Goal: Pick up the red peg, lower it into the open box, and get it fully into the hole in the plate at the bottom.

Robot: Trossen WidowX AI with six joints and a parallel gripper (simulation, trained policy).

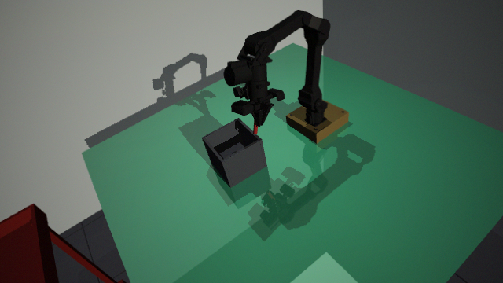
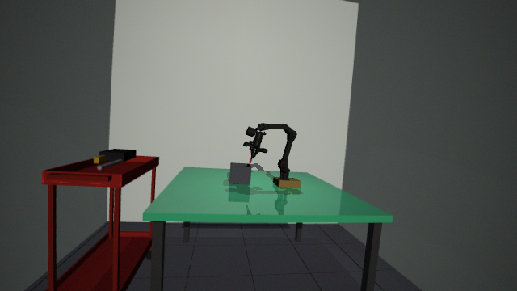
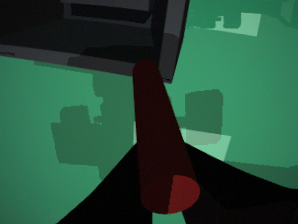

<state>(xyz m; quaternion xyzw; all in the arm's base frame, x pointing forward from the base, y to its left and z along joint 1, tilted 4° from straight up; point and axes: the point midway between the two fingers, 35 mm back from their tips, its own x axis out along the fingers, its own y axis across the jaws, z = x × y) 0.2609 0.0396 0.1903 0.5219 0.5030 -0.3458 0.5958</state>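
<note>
My gripper is shut on the red peg. The peg slants down from the fingertips, its lower end near the rim of the box. The grey open box stands on the table. In the top view the gripper is above and beside the box's right rear side, not over its middle. In the wrist view the peg's far end overlaps the box's near rim close to a corner. The plate's hole is not to be made out.
The arm's wooden base stands on the green table, to the right of the box. A red cart with a black box and some small items on top stands to the left of the table.
</note>
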